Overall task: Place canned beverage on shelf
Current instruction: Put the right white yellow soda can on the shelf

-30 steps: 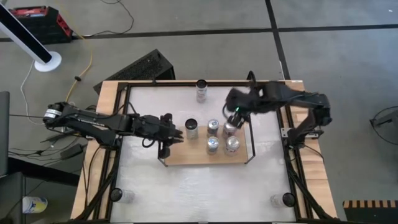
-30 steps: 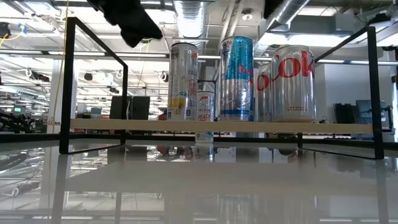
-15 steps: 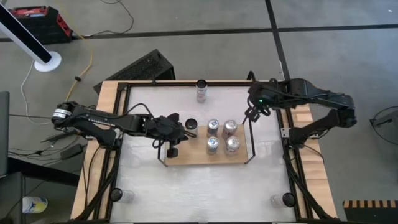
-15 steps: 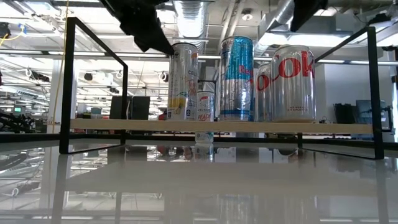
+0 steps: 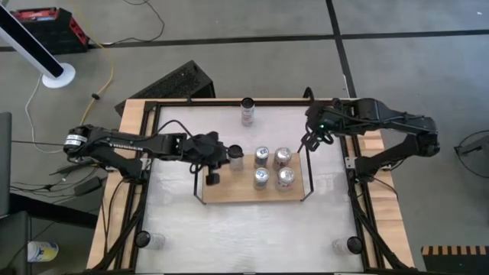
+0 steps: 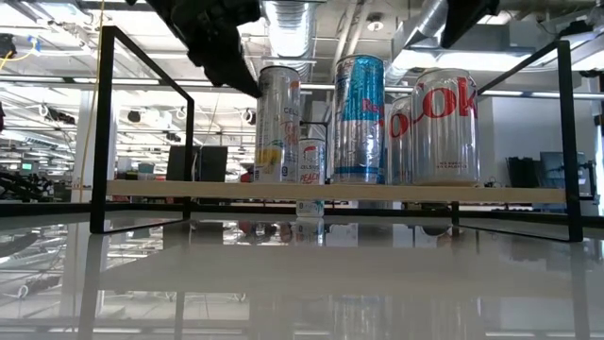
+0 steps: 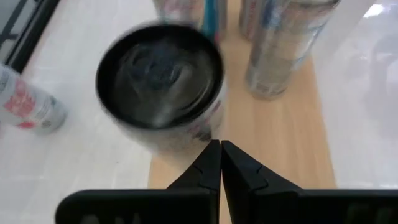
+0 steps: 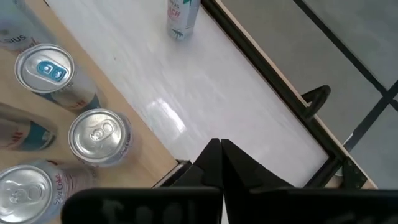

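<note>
Shelf (image 5: 229,192) on the white surface (image 5: 229,237) holds five cans. Black-topped can (image 5: 235,156) sits just beyond the left end effector (image 5: 221,156), whose fingers are closed, empty. Silver can (image 6: 445,127) reads "ok". A lone can (image 5: 247,111) stands off-shelf. Right end effector (image 5: 309,140), pinched closed and empty, hangs beside the shelf's end.

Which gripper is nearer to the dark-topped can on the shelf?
Left. The left gripper sits right beside the dark-topped can, fingers shut; the right gripper is beyond the shelf's far end.
</note>
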Controlling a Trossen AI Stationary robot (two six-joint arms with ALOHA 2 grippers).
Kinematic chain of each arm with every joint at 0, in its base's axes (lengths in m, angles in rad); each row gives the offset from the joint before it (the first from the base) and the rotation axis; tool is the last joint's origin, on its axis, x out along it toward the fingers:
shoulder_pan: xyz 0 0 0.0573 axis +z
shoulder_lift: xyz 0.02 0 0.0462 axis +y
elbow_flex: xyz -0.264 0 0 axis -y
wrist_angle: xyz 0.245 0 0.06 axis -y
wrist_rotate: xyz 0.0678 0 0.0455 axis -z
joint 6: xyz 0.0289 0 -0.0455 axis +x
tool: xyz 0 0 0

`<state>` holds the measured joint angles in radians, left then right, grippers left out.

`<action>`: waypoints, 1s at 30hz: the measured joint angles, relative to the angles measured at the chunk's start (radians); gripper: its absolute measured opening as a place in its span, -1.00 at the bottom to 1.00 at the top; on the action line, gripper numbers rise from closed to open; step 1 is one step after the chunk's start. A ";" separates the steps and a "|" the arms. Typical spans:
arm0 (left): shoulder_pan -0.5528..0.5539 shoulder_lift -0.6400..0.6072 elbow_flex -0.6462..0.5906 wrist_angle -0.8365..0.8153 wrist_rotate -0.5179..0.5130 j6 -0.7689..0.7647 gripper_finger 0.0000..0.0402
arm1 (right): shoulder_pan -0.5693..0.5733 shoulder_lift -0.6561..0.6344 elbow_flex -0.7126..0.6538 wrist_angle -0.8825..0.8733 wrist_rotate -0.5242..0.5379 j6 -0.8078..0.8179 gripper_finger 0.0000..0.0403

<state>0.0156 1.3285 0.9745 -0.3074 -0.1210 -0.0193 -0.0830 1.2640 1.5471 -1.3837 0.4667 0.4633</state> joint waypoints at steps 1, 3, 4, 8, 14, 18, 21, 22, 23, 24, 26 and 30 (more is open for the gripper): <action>0.003 0.000 0.000 -0.011 -0.008 0.000 -1.00 | -0.003 0.000 0.000 0.005 0.000 0.000 -0.89; 0.005 0.000 0.000 -0.016 -0.031 -0.001 -1.00 | -0.005 -0.001 0.000 0.016 0.000 0.000 -0.83; 0.005 0.000 0.000 -0.017 -0.040 -0.001 -1.00 | -0.005 -0.001 0.000 0.016 0.000 0.000 -0.81; 0.006 0.000 0.000 -0.017 -0.065 -0.001 -1.00 | -0.005 0.000 0.000 0.016 0.000 -0.001 -0.80; 0.007 0.000 0.000 -0.023 -0.137 -0.002 -1.00 | -0.005 0.000 0.000 0.016 0.000 -0.003 -0.90; 0.007 0.000 0.000 -0.065 -0.147 -0.006 -1.00 | -0.005 0.000 0.000 0.016 0.000 -0.003 -0.88; 0.007 0.000 -0.001 -0.092 -0.137 -0.028 -1.00 | -0.005 0.000 0.000 0.016 0.000 -0.003 -0.82; 0.007 0.000 -0.001 -0.096 -0.112 -0.028 -1.00 | -0.005 0.000 0.000 0.016 0.000 -0.003 -0.81; 0.007 0.000 -0.001 -0.097 -0.082 -0.029 -1.00 | -0.005 0.000 0.000 0.016 0.001 -0.003 -0.81; 0.007 0.000 -0.001 -0.095 -0.046 -0.029 -1.00 | -0.005 0.000 0.000 0.016 0.001 -0.003 -0.81; 0.004 0.000 -0.001 -0.080 0.012 -0.030 -1.00 | -0.005 0.000 0.000 0.016 0.001 -0.003 -0.83; -0.005 0.006 -0.001 -0.049 0.029 -0.027 -1.00 | -0.005 0.000 0.000 0.032 0.001 -0.003 -0.89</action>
<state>0.0108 1.3349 0.9737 -0.3559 -0.0916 -0.0463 -0.0879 1.2636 1.5475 -1.3520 0.4679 0.4606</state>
